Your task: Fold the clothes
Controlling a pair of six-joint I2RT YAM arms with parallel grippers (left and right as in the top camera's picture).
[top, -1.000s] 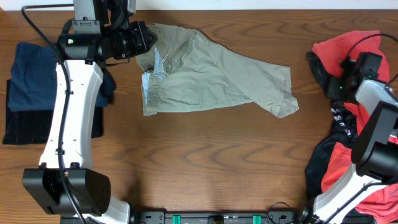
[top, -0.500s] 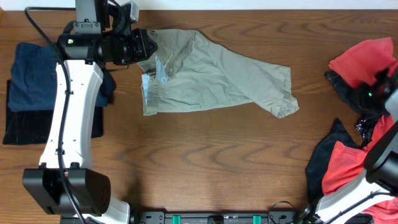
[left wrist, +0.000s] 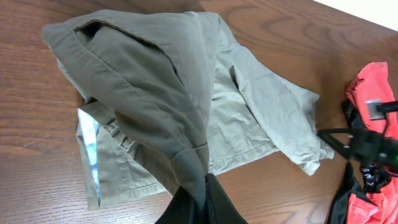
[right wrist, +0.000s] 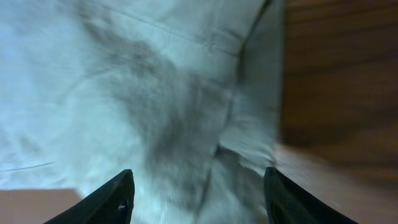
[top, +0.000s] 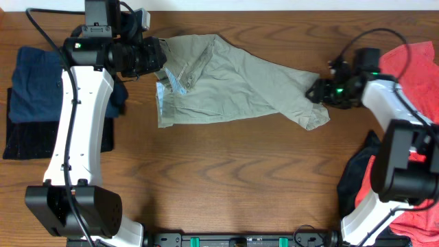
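Observation:
The pale khaki-green shorts lie spread across the far middle of the table, waistband to the left, one leg reaching right. My left gripper is shut on a fold of the waistband, and in the left wrist view the fabric rises in a tent from the closed gripper. My right gripper hovers open over the right leg's hem. In the right wrist view the blurred cloth fills the space between the spread fingertips, with the gripper holding nothing.
Folded navy and black garments are stacked at the left edge behind the left arm. A red garment lies at the far right, and a red and black heap sits at the near right.
My right arm swung left from the red pile to the shorts' right leg end, and its jaws opened. The left gripper kept its hold on the waistband, barely shifting.

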